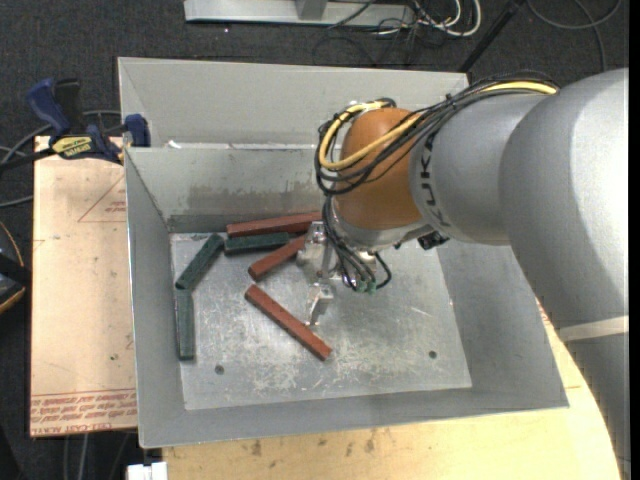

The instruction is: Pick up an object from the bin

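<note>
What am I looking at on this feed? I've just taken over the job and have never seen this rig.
One camera looks down into a grey metal bin from above and slightly to one side. The big grey shape coming in from the right is the robot arm; the orange cover and the cables are part of its wrist. Below that, the gripper points down at a long red-brown bar lying slantwise in the middle of the floor. I cannot tell whether it touches or grips that bar. Behind it lie a shorter red-brown bar, another red-brown bar by the back wall and a dark green bar. Two more dark green bars lie on the left.
</note>
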